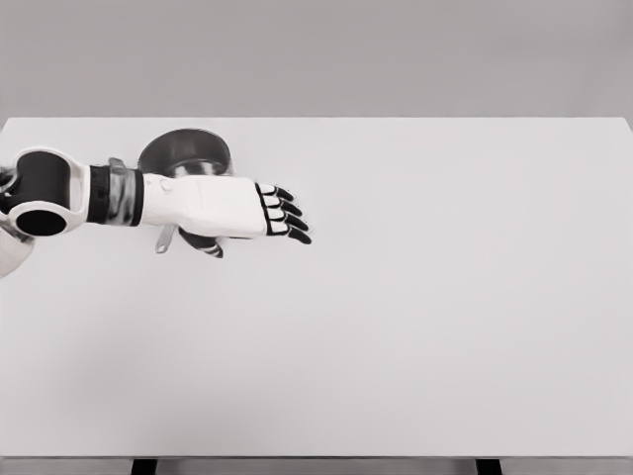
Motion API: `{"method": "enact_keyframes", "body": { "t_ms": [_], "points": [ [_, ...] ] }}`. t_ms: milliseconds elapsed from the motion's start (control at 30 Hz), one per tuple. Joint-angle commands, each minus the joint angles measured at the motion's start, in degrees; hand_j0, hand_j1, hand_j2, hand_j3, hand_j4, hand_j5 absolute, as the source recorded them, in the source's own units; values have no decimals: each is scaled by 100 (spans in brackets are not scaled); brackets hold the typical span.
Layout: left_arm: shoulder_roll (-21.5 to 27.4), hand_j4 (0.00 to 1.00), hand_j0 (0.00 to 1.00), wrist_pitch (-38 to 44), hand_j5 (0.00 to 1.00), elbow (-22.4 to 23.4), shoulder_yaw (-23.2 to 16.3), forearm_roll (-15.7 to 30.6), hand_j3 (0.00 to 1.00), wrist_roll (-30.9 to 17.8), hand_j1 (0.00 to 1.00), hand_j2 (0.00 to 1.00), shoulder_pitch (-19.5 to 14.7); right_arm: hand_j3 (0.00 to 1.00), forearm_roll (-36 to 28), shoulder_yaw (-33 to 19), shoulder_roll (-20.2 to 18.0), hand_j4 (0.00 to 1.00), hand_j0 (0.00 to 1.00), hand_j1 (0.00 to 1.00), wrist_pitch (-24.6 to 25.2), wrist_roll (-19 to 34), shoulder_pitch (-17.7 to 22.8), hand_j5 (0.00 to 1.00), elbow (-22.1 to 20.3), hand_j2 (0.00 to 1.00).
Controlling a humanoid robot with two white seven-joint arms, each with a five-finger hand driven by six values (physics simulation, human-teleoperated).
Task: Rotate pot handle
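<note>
Left hand reaching in from left edge, palm flat over white table, fingers stretched out straight, close together, gripping nothing, thumb tucked underneath. Dark metal pot at far left of table, just behind and partly hidden by hand. Grey pot handle poking out below wrist toward near side. Contact between hand and pot unclear

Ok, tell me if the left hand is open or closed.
Open. The left hand reaches over the pot with its fingers stretched out flat and gripping nothing; the pot's handle sticks out beneath the wrist.
</note>
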Motion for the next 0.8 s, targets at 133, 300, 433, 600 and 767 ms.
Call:
{"method": "enact_keyframes", "body": {
  "t_ms": [133, 300, 433, 600, 767],
  "points": [
    [280, 100, 100, 13, 100, 175, -248, 112, 100, 3, 100, 100, 0, 100, -2, 1, -1, 100, 100, 100, -1, 2, 0, 100, 1, 100],
    [430, 100, 100, 13, 100, 193, -54, 68, 100, 3, 100, 100, -53, 100, -2, 1, -1, 100, 100, 100, -1, 2, 0, 100, 1, 100],
    [456, 100, 100, 13, 100, 210, -2, -55, 100, 3, 100, 100, -70, 100, -2, 1, -1, 100, 100, 100, -1, 2, 0, 100, 1, 100],
    [439, 99, 99, 13, 99, 210, 34, -582, 99, 4, 99, 99, -62, 100, -2, 1, -1, 100, 100, 100, -1, 2, 0, 100, 1, 100],
    [395, 99, 99, 13, 99, 219, 34, -819, 99, 101, 99, 99, -26, 100, -2, 1, -1, 100, 100, 100, -1, 2, 0, 100, 1, 100]
  ]
}}
